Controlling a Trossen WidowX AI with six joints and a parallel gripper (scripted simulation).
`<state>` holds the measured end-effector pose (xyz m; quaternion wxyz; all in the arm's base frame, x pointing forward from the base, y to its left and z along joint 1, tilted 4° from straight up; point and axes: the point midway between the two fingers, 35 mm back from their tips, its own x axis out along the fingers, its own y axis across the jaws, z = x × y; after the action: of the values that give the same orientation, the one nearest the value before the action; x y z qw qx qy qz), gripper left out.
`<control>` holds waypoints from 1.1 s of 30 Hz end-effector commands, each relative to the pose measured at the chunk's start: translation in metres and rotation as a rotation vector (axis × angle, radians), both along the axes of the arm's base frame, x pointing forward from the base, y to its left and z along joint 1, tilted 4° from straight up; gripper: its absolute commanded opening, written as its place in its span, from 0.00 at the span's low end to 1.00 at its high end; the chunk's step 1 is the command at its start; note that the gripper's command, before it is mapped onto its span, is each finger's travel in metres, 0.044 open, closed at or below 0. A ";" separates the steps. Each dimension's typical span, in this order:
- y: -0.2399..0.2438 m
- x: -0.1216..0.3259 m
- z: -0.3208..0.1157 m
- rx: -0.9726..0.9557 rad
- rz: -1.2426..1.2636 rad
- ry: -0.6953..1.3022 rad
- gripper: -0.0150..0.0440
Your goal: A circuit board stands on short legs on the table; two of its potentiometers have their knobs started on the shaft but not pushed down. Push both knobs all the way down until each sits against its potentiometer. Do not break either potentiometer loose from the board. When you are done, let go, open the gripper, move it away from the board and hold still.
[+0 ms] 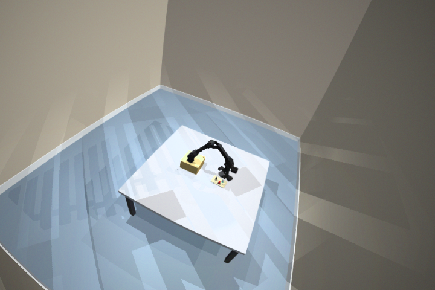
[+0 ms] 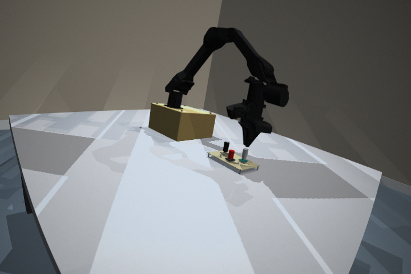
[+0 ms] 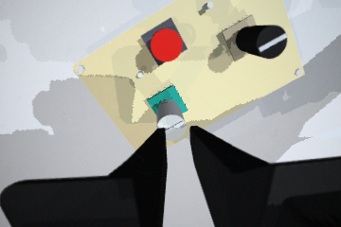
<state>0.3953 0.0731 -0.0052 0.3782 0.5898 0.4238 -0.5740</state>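
The tan circuit board (image 1: 222, 185) (image 2: 237, 165) (image 3: 254, 87) stands on short legs. A grey knob (image 2: 245, 153) (image 3: 170, 113) stands upright over a teal potentiometer (image 2: 242, 160) (image 3: 165, 97). A black knob (image 1: 215, 178) (image 2: 226, 146) (image 3: 268, 42) stands tall over a grey-brown potentiometer (image 3: 231, 43). A red knob (image 1: 219, 182) (image 2: 231, 154) (image 3: 167, 44) stands low over a dark potentiometer (image 3: 149, 40). Whether small gaps remain under the knobs is hard to tell. My gripper (image 2: 247, 145) (image 3: 177, 134) is slightly open and empty, its fingertips just above the grey knob, apart from it.
The arm's yellow base box (image 1: 191, 167) (image 2: 196, 125) stands on the white table (image 1: 204, 211) (image 2: 167, 209) behind the board. The black and red knobs rise from the board beside the grey one. Small posts (image 3: 80, 69) mark the board's corners.
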 end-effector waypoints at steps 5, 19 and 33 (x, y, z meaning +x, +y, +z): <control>-0.002 -0.007 0.002 0.000 0.000 0.002 0.70; -0.038 -0.159 0.027 -0.005 0.003 0.001 1.00; -0.040 -0.167 0.026 -0.005 0.003 0.001 1.00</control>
<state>0.2285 0.0346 0.0205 0.3769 0.5881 0.4249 -0.5758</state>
